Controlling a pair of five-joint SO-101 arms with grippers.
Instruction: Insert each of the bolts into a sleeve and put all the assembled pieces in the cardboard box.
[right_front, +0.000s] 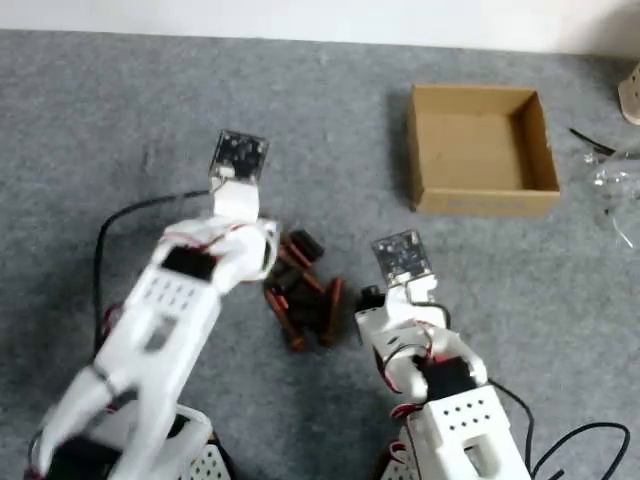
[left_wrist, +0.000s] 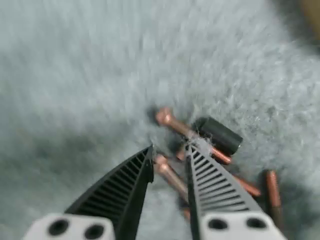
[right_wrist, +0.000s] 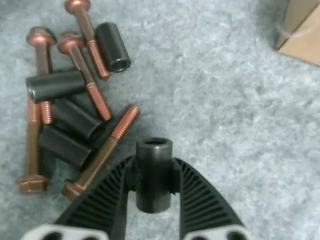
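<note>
Right fingers (right_wrist: 205, 200) pinch a black sleeve (right_wrist: 154, 150), its open bore pointing out past the tips. Left fingers (left_wrist: 210, 180) spread, straddling a copper bolt (left_wrist: 167, 172) on the grey worktop (left_wrist: 75, 75): head just inside the tips, shank slanting back under one finger. Left arm nearer.

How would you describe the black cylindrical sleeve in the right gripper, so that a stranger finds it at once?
On the grey carpet, near the brown cardboard box, lies a heap of copper-coloured bolts and black sleeves. Beside it, this black sleeve alone is clamped in the right gripper.
</note>
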